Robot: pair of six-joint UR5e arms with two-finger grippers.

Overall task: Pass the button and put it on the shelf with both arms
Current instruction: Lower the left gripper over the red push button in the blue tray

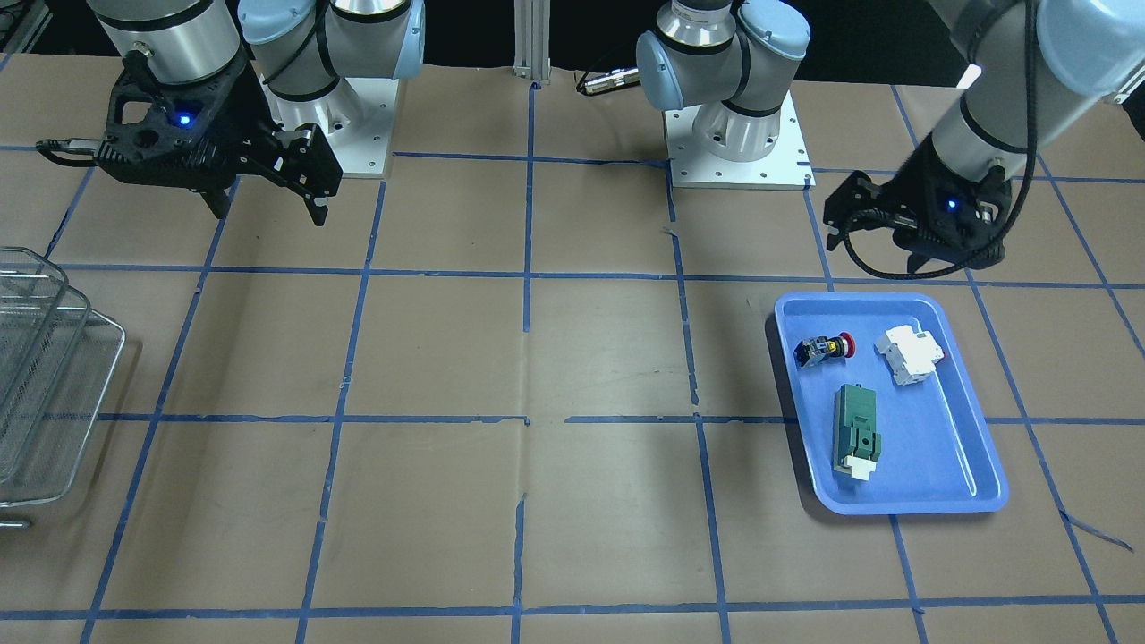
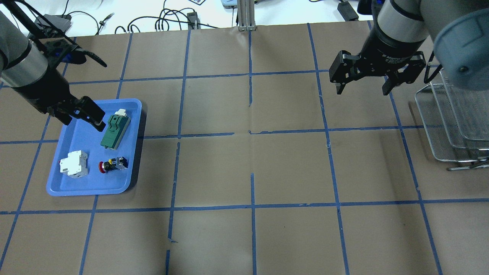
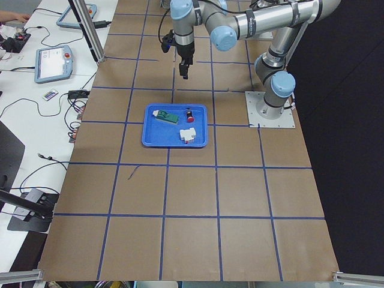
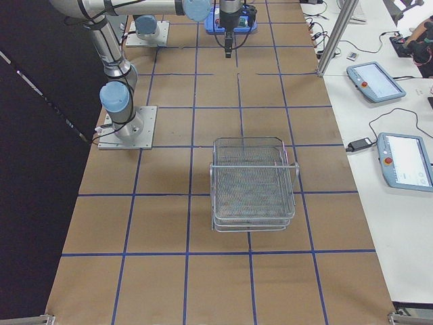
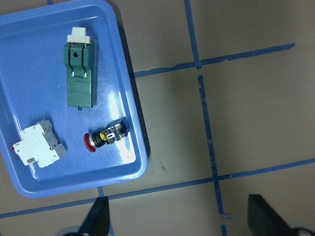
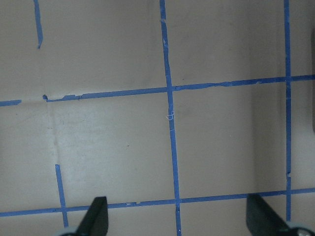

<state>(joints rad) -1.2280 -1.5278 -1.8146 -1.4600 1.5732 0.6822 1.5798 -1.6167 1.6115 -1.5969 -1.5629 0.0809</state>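
Note:
The button (image 1: 827, 348), with its red cap, yellow collar and dark body, lies on its side in the blue tray (image 1: 948, 429). It also shows in the overhead view (image 2: 112, 165) and the left wrist view (image 5: 106, 136). My left gripper (image 2: 82, 118) is open and empty, raised over the tray's far end, apart from the button. My right gripper (image 2: 361, 91) is open and empty above bare table, next to the wire-mesh shelf (image 2: 450, 122). The shelf stands at the table's right end (image 4: 254, 183).
A green block component (image 2: 114, 128) and a white breaker (image 2: 74, 164) lie in the tray beside the button. Brown paper with a blue tape grid covers the table between tray and shelf. The arm bases (image 1: 738, 134) stand at the robot's edge.

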